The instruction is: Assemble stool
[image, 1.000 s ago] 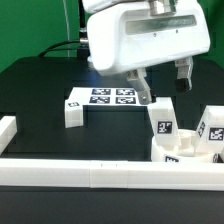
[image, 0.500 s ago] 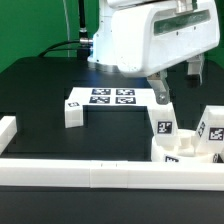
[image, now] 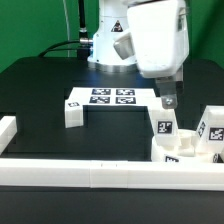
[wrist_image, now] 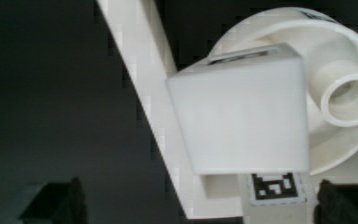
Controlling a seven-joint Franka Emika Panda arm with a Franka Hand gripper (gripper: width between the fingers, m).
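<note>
Jaws stood wide apart over an upright leg block (image: 163, 122) in the stool seat (image: 186, 152), against the counter's (image: 40, 90) front rail (image: 100, 176); a loose leg (image: 73, 110) sat beside the marker board (image: 112, 97).

A black table (image: 35, 85) carries marker board (image: 112, 96), leg block (image: 73, 110), seat (image: 185, 152), border rails (image: 100, 176).

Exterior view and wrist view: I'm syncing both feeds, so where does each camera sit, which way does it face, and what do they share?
Exterior view: off the robot, outside the white border rail, facing across the black table toward the green backdrop; shows the arm's white body and open gripper.
Wrist view: on the wrist, looking down past its dark fingertips onto the leg block standing in the seat.
Shared: that leg block and the round seat.
</note>
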